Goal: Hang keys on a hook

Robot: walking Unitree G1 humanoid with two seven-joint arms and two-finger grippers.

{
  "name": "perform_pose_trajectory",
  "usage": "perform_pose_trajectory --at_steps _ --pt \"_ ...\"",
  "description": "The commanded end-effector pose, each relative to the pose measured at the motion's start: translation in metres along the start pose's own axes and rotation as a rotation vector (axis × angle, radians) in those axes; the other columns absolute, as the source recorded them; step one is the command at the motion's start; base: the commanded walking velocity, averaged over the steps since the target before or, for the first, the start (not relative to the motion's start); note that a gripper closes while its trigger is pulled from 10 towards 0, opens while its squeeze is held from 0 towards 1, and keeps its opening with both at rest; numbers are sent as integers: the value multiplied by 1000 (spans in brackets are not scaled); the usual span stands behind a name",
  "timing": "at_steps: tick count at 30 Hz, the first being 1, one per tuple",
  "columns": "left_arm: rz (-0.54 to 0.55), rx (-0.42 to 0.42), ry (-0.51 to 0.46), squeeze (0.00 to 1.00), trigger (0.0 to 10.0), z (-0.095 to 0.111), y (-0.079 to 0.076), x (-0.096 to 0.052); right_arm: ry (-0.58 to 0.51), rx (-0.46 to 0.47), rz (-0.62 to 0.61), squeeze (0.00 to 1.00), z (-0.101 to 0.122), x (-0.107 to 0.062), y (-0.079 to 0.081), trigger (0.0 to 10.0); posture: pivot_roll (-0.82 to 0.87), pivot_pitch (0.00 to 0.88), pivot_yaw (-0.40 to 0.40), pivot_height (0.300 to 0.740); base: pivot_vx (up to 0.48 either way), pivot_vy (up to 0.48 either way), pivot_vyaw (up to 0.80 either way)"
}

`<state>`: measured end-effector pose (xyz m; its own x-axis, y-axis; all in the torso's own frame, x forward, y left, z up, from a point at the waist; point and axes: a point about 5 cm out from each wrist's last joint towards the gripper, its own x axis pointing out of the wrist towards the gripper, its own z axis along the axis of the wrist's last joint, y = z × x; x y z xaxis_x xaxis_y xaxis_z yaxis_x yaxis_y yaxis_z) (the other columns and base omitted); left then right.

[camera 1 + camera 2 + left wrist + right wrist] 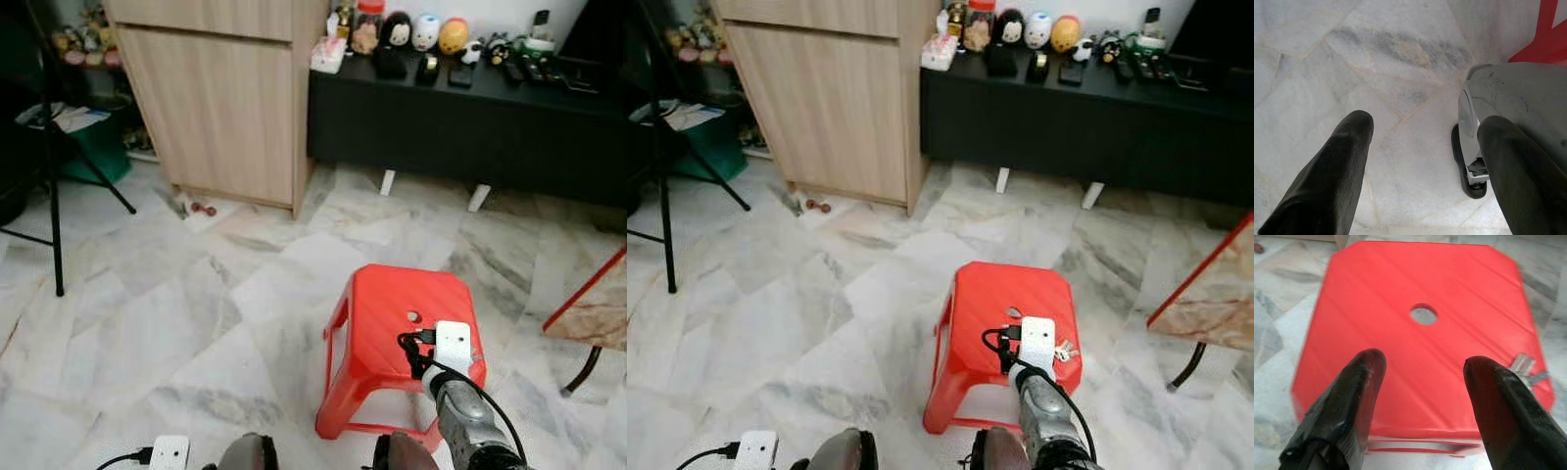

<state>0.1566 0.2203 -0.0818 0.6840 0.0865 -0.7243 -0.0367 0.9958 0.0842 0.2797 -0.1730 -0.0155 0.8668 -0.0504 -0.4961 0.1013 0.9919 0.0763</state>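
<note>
I was at the pick-up step: my right gripper [1422, 377] hung over the red stool [392, 313], fingers apart and empty. The keys [1525, 369] lay at the seat's edge, about three o'clock from my fingers. Next I needed to shift that way and descend. My left gripper [1420, 161] hung idle, spread open.

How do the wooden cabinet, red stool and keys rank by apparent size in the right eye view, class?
1. Wooden cabinet
2. Red stool
3. Keys, lying on the stool's near right corner, smallest by far.
</note>
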Motion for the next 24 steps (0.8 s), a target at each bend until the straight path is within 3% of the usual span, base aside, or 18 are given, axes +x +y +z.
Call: perform_pose_trajectory --at_steps 1,10,20,24 --pt "-71 9 74 0 10000 -16 -18 -3 10 24 -28 0 -5 -2 -5 10000 86 93 -62 634 0 0 0" --pt "-70 12 76 0 10000 -15 -17 -3 7 38 -48 0 -5 -2 -10 10000 85 93 -61 634 0 0 0" --pt "-66 10 76 0 10000 -14 -16 -2 -1 46 -44 0 -2 -1 -8 10000 88 95 -60 634 262 0 -540" --pt "-63 11 76 0 10000 -14 -15 -2 -2 46 -47 0 -2 -1 -8 10000 88 91 -58 634 279 0 0"
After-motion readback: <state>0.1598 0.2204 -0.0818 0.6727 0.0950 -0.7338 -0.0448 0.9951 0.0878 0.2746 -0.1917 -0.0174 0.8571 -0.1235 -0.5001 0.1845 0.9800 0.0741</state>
